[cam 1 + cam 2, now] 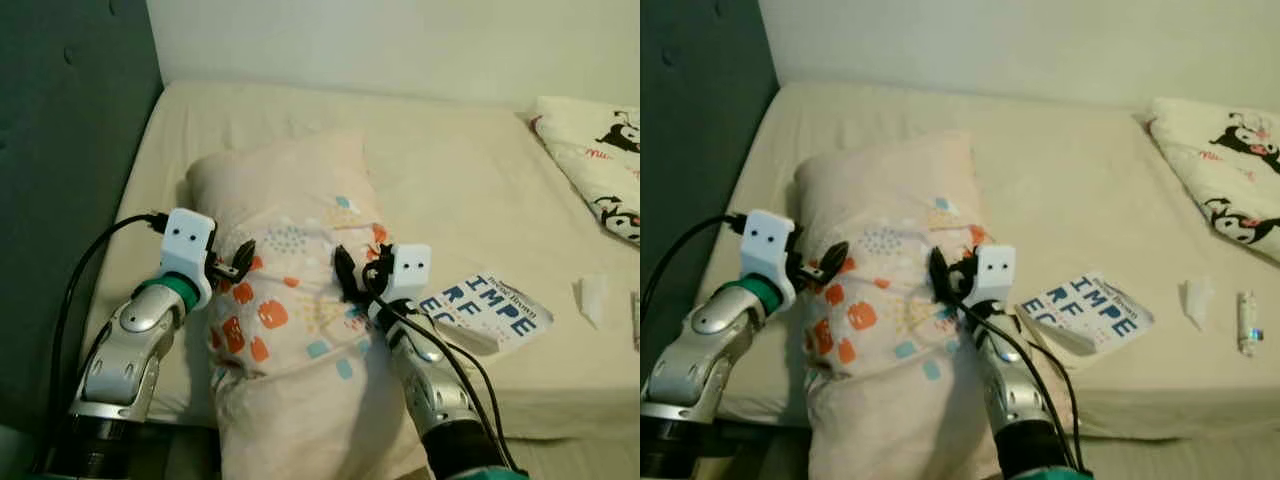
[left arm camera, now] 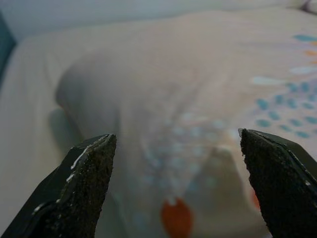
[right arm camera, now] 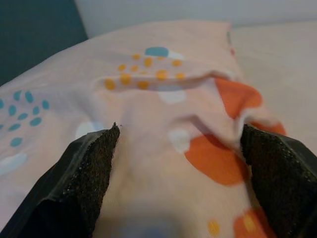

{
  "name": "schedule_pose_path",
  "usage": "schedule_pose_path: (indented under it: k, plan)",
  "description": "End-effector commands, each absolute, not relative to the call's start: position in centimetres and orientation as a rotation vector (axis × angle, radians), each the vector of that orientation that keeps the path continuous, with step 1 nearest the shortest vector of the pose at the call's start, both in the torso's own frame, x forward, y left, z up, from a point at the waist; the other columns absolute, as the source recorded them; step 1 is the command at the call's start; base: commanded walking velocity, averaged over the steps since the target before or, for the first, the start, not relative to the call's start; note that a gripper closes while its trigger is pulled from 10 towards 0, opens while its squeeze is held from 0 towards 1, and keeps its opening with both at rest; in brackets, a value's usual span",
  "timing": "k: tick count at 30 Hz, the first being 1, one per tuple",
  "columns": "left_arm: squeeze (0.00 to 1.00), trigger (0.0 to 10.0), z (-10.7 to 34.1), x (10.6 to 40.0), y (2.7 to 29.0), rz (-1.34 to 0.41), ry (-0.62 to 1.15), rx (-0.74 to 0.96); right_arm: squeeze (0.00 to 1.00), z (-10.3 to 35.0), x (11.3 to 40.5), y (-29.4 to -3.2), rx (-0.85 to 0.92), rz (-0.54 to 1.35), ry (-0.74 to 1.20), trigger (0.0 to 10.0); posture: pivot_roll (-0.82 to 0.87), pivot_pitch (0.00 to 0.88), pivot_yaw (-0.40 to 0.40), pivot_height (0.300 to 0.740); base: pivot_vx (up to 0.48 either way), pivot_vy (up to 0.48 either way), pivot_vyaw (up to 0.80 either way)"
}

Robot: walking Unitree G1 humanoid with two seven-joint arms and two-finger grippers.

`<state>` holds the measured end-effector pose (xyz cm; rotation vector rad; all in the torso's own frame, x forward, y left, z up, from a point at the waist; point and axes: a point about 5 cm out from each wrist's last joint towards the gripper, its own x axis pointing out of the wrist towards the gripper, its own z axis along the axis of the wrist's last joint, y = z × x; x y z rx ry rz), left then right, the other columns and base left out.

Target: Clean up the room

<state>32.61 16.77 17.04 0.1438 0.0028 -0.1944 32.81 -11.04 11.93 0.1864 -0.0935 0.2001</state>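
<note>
I am at the side of the bed (image 1: 470, 170) with a pillow (image 1: 290, 300) between my two arms, and the step in hand looks like getting this pillow into its place as part of tidying the room. The pillow is pale pink with orange and blue patches; it lies lengthways, its far end resting on the mattress and its near end hanging over the bed's edge toward me. My left gripper (image 1: 236, 264) is at the pillow's left flank and my right gripper (image 1: 352, 275) at its right flank, each pressed close to the fabric. In both wrist views my fingers (image 2: 86, 186) stand spread wide, with the patterned cloth bulging up between them and nothing pinched yet. To my right on the sheet lies a book (image 1: 490, 310) with large blue letters, just beside my right forearm; further right are a folded blanket (image 1: 595, 150) with cartoon figures and a small piece of white paper (image 1: 592, 298). Next, I judge, both sets of fingers must bite a good fold of cloth together, since a soft pillow sags and could slip from one side; then lift evenly and carry it up the bed.
</note>
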Motion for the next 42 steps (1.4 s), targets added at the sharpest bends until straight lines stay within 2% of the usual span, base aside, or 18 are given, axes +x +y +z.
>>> schedule_pose_path:
  k: [1,8,16,25,42]
  plan:
    - [0.0,10.0,15.9,32.3,16.1,-0.211,-0.004,0.169,0.0,11.1,32.2,-11.7,0.233,0.136,-0.073,10.0,0.16,0.009,-0.019,0.585,0.0,0.0,0.0]
    - [0.0,10.0,14.6,31.8,16.7,-0.165,0.003,0.173,0.0,11.1,32.2,-11.9,0.219,0.104,-0.081,10.0,0.14,0.0,0.006,0.605,0.0,0.0,0.0]
    - [0.0,10.0,12.9,31.5,16.7,-0.107,0.047,0.142,0.0,10.3,32.0,-12.4,0.204,0.07,-0.04,10.0,0.14,0.0,-0.032,0.63,0.0,0.0,0.0]
    - [0.0,10.0,12.7,31.5,15.9,-0.13,0.022,0.163,0.0,9.8,31.7,-12.2,0.22,0.059,-0.013,10.0,0.13,0.0,-0.031,0.655,0.0,0.0,0.0]
    - [0.0,10.0,12.3,31.2,16.8,-0.111,0.035,0.127,0.0,10.0,32.0,-12.6,0.209,0.059,-0.01,10.0,0.13,0.0,-0.026,0.72,0.0,0.0,0.0]
